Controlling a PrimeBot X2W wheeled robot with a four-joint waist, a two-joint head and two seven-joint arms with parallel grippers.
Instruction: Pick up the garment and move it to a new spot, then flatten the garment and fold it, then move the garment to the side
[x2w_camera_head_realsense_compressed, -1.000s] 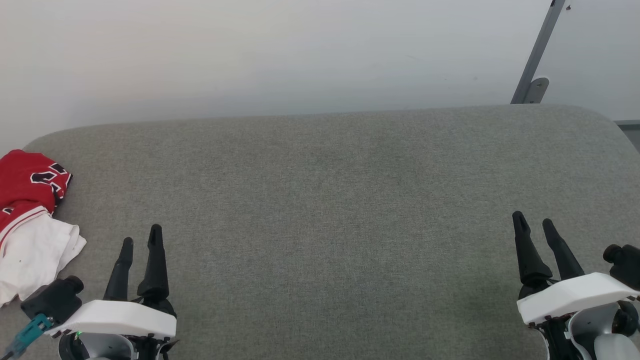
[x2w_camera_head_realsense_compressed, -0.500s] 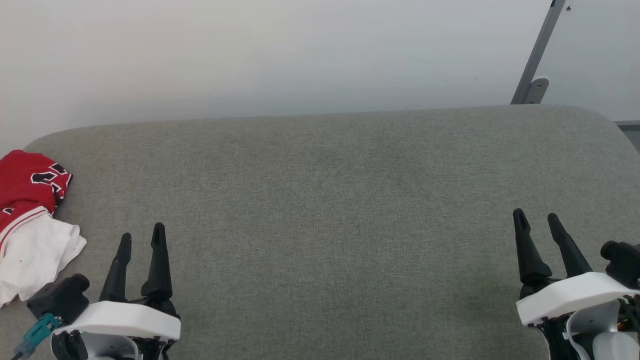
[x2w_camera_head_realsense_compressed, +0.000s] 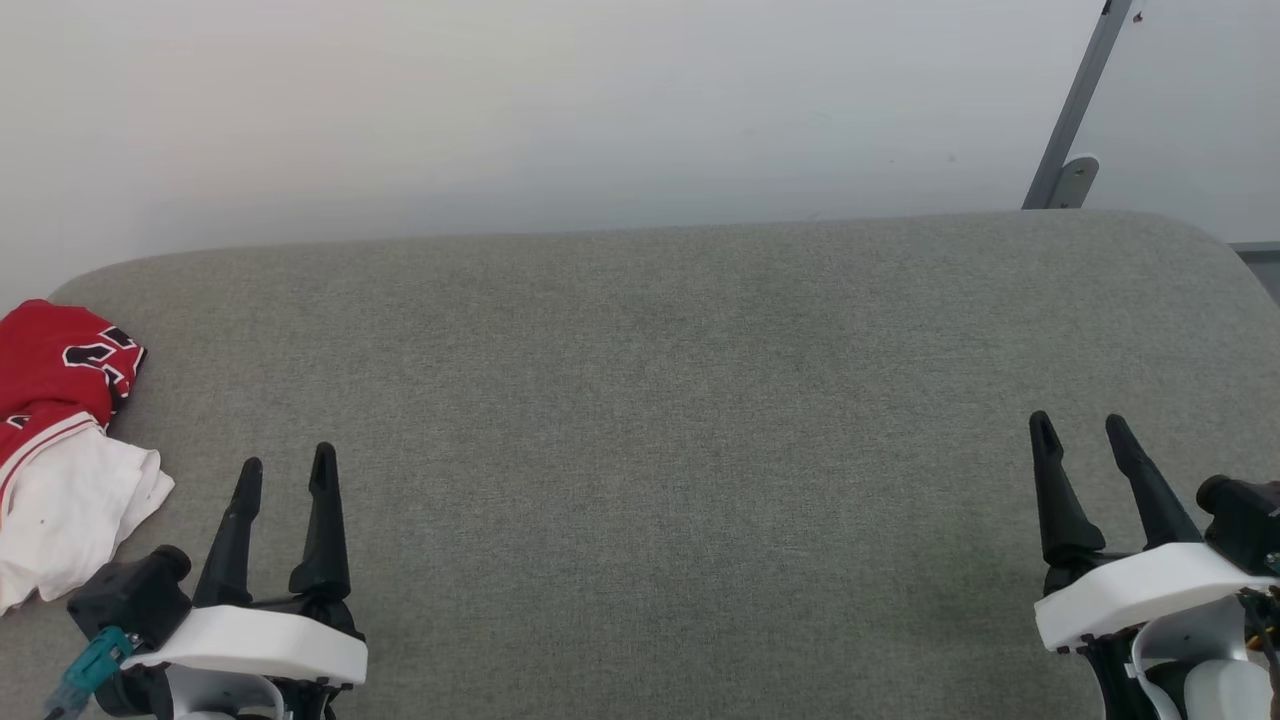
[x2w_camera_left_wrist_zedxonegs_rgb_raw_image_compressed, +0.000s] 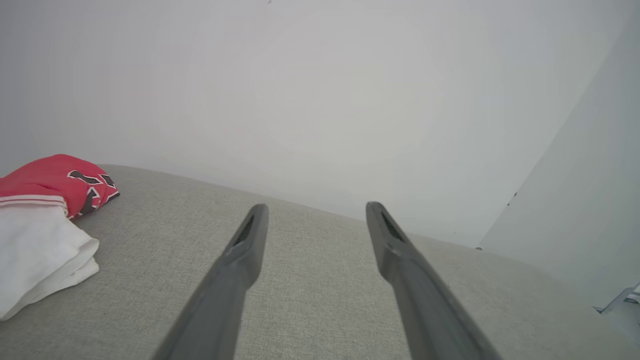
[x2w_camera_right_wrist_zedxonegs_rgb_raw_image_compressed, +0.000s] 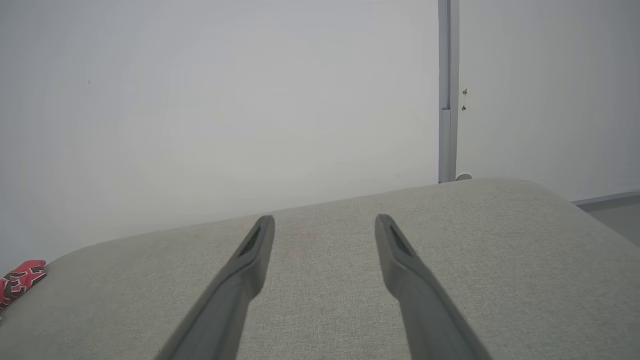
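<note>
— Where does our red T-shirt (x2w_camera_head_realsense_compressed: 55, 400) lie?
— Bunched at the left edge of the grey padded surface (x2w_camera_head_realsense_compressed: 650, 400), near our left gripper (x2w_camera_head_realsense_compressed: 287, 458). That one and the right gripper (x2w_camera_head_realsense_compressed: 1078, 420) both stand spread and empty.
— How will it handle?
— Soft, light and floppy, we reckon. We'd pinch a raised fold of the white sleeve (x2w_camera_head_realsense_compressed: 70, 500).

Left gripper (x2w_camera_left_wrist_zedxonegs_rgb_raw_image_compressed: 316, 215) spread above cushion (x2w_camera_left_wrist_zedxonegs_rgb_raw_image_compressed: 310, 300); garment (x2w_camera_left_wrist_zedxonegs_rgb_raw_image_compressed: 45, 220) bunched nearby.
</note>
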